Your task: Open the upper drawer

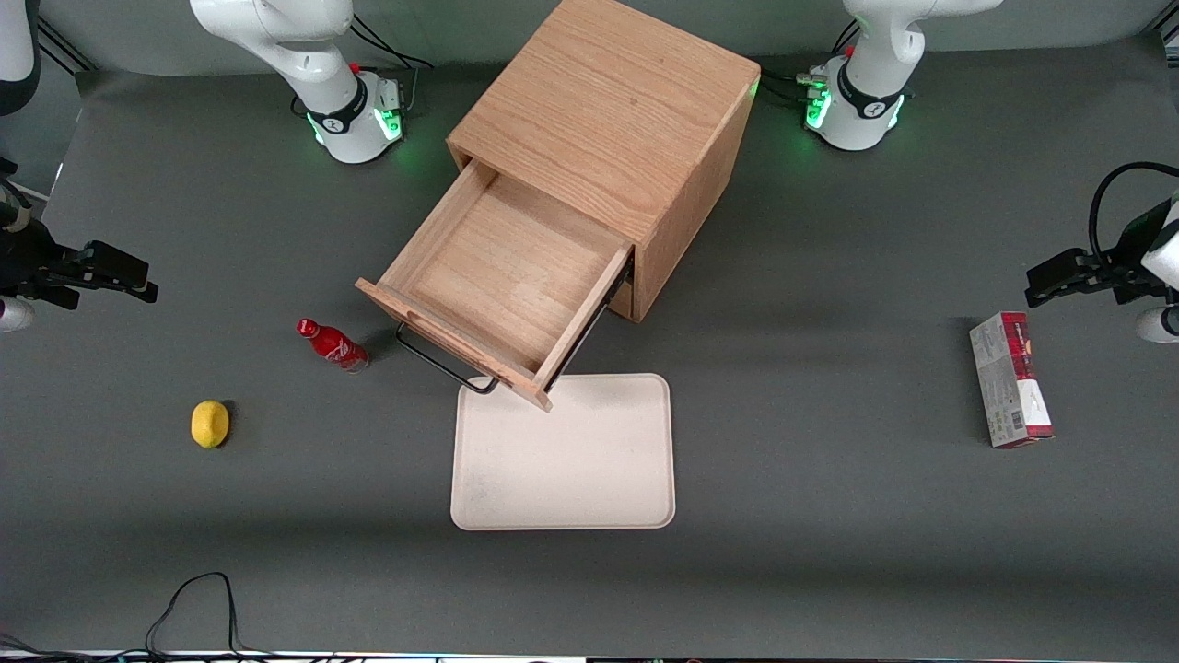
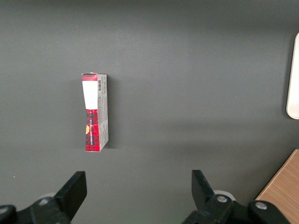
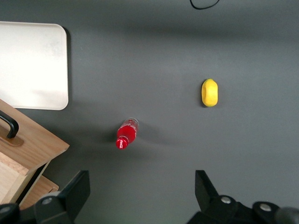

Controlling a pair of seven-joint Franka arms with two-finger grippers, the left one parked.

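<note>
Standing well out from the oak cabinet (image 1: 617, 138), the upper drawer (image 1: 502, 276) is pulled to nearly its full travel, its bare wooden floor open to view and its black bar handle (image 1: 442, 361) hanging over the near corner of the white tray (image 1: 564, 456). The cabinet sits at the middle of the bench (image 1: 829, 516), turned at an angle, so the drawer slides out toward the working arm's end. By the look of it the task is done. The gripper (image 1: 120, 276) hovers at the edge of the bench on the working arm's end, well apart from the handle; its fingers (image 3: 74, 189) are spread wide and hold nothing, which fits a release and retreat. Between it and the drawer stands a red bottle (image 1: 333, 343), with a lemon (image 1: 210, 424) nearer the front camera. A red carton (image 1: 1010, 379) lies toward the parked arm's end.
</note>
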